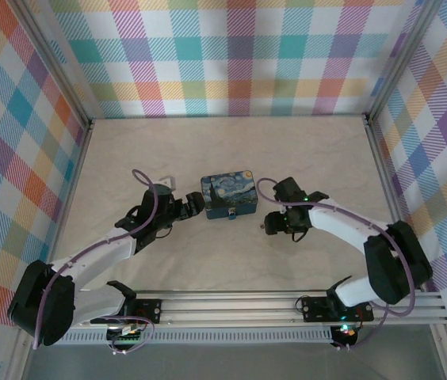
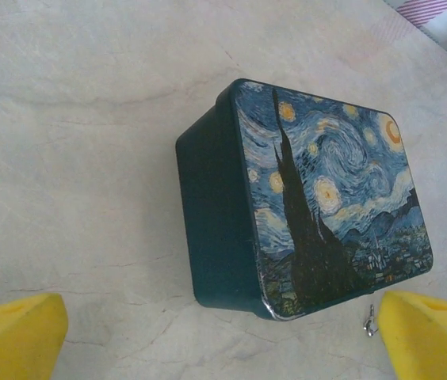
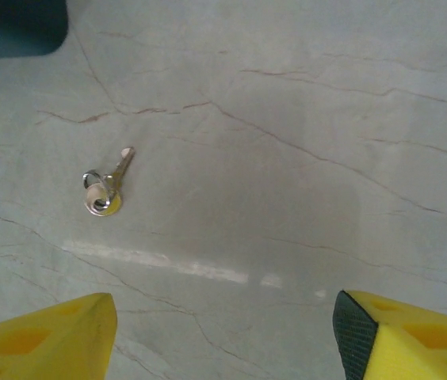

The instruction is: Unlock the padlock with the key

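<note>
The tiny blue padlock (image 1: 232, 212) sits against the front face of the Starry-Night tin (image 1: 227, 195). The small silvery key (image 3: 106, 186) lies flat on the table with its ring, ahead and left of my open right gripper (image 3: 223, 340); nothing is between that gripper's fingers. My left gripper (image 2: 219, 348) is open just short of the tin's (image 2: 319, 198) near-left corner, touching nothing. A tiny silvery bit (image 2: 370, 320) shows in front of the tin, beside my left gripper's right finger; I cannot tell what it is. In the top view the left gripper (image 1: 194, 206) is left of the tin and the right gripper (image 1: 271, 222) is right of it.
The pale marble-patterned tabletop (image 1: 231, 150) is walled by plaid panels on three sides. A metal rail (image 1: 287, 305) carrying the arm bases runs along the near edge. A dark corner of the tin (image 3: 9, 28) shows at the upper left of the right wrist view.
</note>
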You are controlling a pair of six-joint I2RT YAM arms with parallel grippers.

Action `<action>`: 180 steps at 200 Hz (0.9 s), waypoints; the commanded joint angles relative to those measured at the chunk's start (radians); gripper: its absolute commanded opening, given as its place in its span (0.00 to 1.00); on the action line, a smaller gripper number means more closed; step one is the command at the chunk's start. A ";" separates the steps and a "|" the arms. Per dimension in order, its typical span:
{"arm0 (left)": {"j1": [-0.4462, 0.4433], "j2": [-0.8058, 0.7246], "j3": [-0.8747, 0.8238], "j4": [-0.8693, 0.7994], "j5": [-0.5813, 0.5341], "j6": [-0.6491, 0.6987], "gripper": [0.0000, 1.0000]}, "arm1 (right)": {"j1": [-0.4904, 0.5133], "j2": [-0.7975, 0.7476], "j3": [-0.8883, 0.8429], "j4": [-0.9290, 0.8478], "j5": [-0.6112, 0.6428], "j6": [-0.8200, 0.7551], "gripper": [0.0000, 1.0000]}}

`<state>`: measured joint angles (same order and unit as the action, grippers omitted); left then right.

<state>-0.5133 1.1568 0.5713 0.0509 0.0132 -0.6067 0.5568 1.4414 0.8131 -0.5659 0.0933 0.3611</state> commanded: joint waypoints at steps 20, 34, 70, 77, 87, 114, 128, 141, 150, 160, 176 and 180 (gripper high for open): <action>-0.014 0.001 0.032 0.020 -0.016 0.000 1.00 | 0.052 0.053 0.057 0.059 -0.006 0.052 0.63; -0.014 -0.005 0.033 0.014 -0.020 0.001 1.00 | 0.053 0.063 0.060 0.081 -0.016 0.062 0.59; -0.014 -0.017 0.032 0.003 -0.025 0.006 1.00 | 0.055 0.095 0.073 0.104 -0.033 0.074 0.49; -0.014 -0.018 0.032 0.003 -0.026 0.005 1.00 | 0.057 0.104 0.077 0.103 -0.038 0.075 0.47; -0.014 -0.018 0.030 0.004 -0.027 0.005 1.00 | 0.060 0.113 0.081 0.107 -0.040 0.076 0.45; -0.014 -0.017 0.028 0.003 -0.026 0.004 1.00 | 0.066 0.132 0.085 0.120 -0.041 0.079 0.39; -0.014 -0.018 0.028 0.001 -0.027 0.004 1.00 | 0.067 0.143 0.089 0.125 -0.040 0.079 0.37; -0.014 -0.018 0.029 0.000 -0.028 0.005 1.00 | 0.071 0.153 0.091 0.130 -0.044 0.079 0.35; -0.015 -0.017 0.029 0.000 -0.027 0.004 1.00 | 0.072 0.158 0.094 0.132 -0.045 0.080 0.34; -0.014 -0.018 0.028 -0.002 -0.027 0.004 1.00 | 0.075 0.167 0.096 0.135 -0.046 0.081 0.33; -0.015 -0.016 0.029 -0.003 -0.027 0.004 1.00 | 0.079 0.177 0.100 0.139 -0.048 0.081 0.31; -0.015 -0.016 0.029 -0.002 -0.028 0.005 1.00 | 0.080 0.179 0.101 0.139 -0.048 0.081 0.30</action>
<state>-0.5167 1.1564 0.5751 0.0544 0.0013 -0.6067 0.6250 1.6009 0.8814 -0.4416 0.0620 0.4343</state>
